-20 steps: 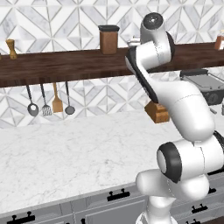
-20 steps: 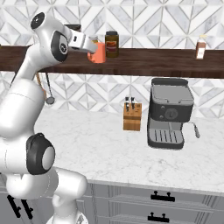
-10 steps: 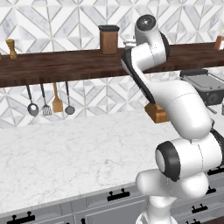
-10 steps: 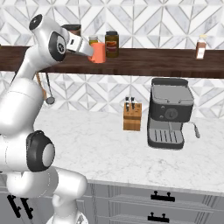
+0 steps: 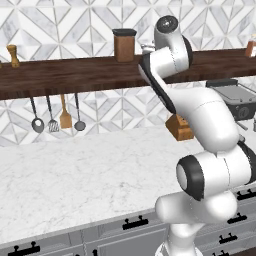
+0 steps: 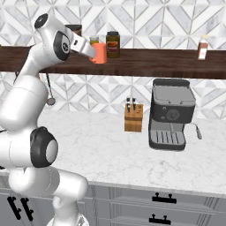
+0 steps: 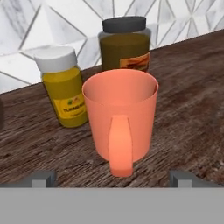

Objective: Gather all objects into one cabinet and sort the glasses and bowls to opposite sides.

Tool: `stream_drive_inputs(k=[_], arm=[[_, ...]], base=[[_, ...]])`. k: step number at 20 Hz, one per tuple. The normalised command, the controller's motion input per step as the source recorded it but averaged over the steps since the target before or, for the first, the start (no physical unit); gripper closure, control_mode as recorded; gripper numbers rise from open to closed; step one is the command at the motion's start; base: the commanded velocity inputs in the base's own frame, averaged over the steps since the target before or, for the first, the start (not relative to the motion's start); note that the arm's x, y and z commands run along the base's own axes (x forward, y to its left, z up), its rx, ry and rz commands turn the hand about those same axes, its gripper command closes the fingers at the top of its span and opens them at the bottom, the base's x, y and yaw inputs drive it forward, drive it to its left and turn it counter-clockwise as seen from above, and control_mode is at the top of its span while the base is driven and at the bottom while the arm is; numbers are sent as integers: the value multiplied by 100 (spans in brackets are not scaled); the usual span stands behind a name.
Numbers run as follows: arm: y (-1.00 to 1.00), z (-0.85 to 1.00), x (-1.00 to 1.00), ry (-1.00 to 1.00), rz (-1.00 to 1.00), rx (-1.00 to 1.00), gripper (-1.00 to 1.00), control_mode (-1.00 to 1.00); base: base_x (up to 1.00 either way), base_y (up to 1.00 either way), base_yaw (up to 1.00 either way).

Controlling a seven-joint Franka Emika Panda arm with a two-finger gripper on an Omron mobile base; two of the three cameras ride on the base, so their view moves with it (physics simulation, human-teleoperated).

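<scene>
An orange mug, one of the glasses (image 7: 120,118), stands upright on the long brown wall shelf (image 7: 188,113) with its handle turned toward the hand. My gripper (image 7: 111,178) is open just in front of it. The fingertips (image 7: 41,177) stand wide apart on either side of the handle and touch nothing. From the right base view the gripper (image 6: 90,51) is level with the mug (image 6: 100,53) and right beside it. The bowls are out of view.
A yellow spice jar (image 7: 65,92) and a dark jar (image 7: 124,43) stand close behind the mug. A brown canister (image 5: 124,46) is on the shelf (image 6: 167,64) too, with hanging utensils (image 5: 65,117) below. A knife block (image 6: 133,118) and coffee machine (image 6: 171,114) sit on the counter.
The arm has edged the hand a little closer to the orange mug on the shelf. The jaws have stayed wide apart, and the mug has not moved.
</scene>
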Motion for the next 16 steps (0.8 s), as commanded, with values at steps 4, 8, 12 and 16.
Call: stream_drive_inputs(k=[4, 8, 12, 16], arm=[[-6, -18, 3, 2, -1, 0, -100, -100], [0, -23, 16, 0, 0, 0, -100, -100], [0, -14, 20, 0, 0, 0, -100, -100], [-1, -11, 21, 0, 0, 0, -100, -100]], base=[[0, 0, 0], [0, 0, 0], [0, 0, 0], [0, 0, 0]])
